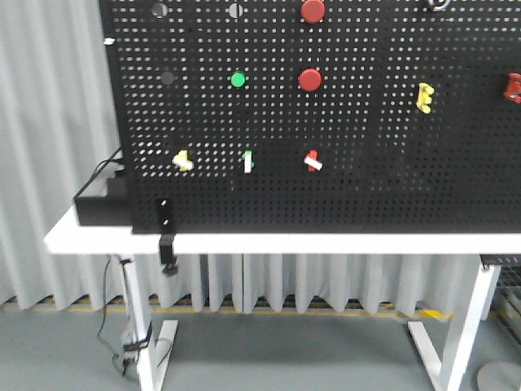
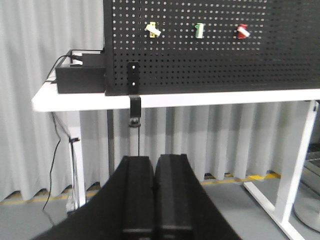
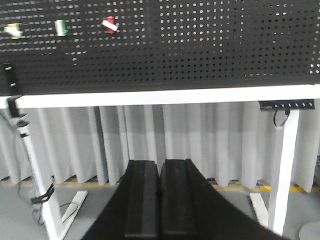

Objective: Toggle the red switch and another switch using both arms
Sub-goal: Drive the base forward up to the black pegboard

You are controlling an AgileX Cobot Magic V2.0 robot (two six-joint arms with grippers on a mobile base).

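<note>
The red switch point(image 1: 313, 160), small with a white lever, sits on the black pegboard point(image 1: 366, 187) in a row with a green switch point(image 1: 248, 161) and a yellow switch point(image 1: 183, 160). The left wrist view shows the same row: yellow switch point(image 2: 153, 30), green switch point(image 2: 199, 30), red switch point(image 2: 242, 32). In the right wrist view they sit top left: red switch point(image 3: 110, 24), green switch point(image 3: 61, 28). My left gripper point(image 2: 155, 162) is shut and holds nothing, low and far from the board. My right gripper point(image 3: 160, 165) is likewise shut and holds nothing.
Two large round red buttons point(image 1: 310, 79) and a green button point(image 1: 238, 80) sit higher on the board. A further yellow switch point(image 1: 424, 96) is at the right. The board stands on a white table point(image 1: 285, 242) with a black box point(image 1: 102, 208) at its left end; a clamp point(image 1: 168, 252) hangs below.
</note>
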